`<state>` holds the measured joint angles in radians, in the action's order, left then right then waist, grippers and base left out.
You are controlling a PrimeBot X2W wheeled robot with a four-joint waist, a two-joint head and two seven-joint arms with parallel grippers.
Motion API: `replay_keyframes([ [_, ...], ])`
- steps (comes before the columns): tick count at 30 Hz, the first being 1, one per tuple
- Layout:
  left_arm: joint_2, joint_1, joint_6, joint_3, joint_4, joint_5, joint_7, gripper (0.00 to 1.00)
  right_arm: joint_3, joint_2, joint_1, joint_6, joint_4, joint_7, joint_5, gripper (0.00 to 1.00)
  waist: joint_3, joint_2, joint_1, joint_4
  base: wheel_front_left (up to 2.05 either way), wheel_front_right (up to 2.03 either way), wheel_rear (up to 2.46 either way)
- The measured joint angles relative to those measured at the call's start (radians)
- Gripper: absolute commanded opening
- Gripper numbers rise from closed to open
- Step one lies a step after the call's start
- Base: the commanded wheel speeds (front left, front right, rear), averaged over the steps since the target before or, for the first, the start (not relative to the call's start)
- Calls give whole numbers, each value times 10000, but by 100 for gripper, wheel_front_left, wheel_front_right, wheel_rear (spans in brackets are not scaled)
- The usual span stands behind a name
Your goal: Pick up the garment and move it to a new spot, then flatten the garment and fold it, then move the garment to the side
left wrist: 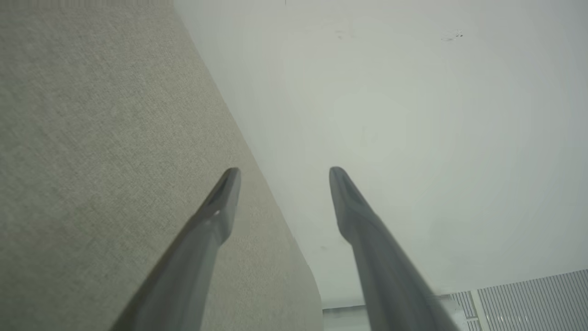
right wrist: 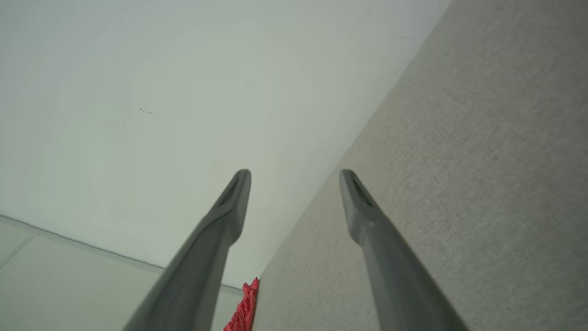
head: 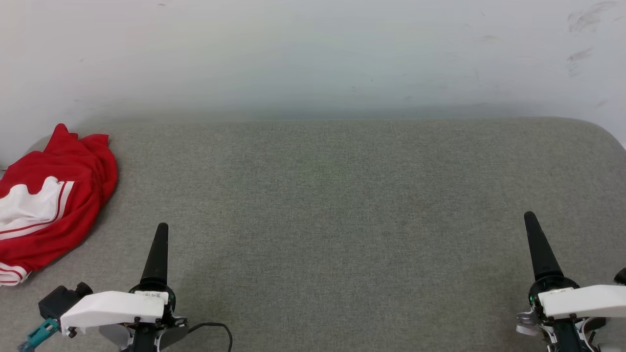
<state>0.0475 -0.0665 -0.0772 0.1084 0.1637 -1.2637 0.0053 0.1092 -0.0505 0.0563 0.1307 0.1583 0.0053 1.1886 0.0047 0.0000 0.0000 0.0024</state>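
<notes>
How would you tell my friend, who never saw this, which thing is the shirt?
Start with the big grey pad that runs up to the white wall. Go to its left edge near the wall, ahead and left of the left gripper: the shirt lies there in a crumpled heap. It is bright red against all the grey, with a white part and red-and-white stripes.

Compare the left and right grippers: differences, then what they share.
The left gripper stands near the crumpled garment; the right gripper stands far across the grey cushion from it. A black cable loops by the left gripper's base, a silver fitting by the right's. Both are open and empty.
</notes>
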Motion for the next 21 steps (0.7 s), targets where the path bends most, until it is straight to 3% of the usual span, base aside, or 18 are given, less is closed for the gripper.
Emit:
replay_keyframes([
  [11,0,128,683,-441,-485,2516,-420,100,-389,0,-177,0,-650,-414,-2732,100,13,0,0,28,0,0,0],
  [21,2,226,965,-692,-596,4188,-761,100,-550,0,-328,0,-650,-763,-4393,100,-5,0,0,52,0,0,0],
])
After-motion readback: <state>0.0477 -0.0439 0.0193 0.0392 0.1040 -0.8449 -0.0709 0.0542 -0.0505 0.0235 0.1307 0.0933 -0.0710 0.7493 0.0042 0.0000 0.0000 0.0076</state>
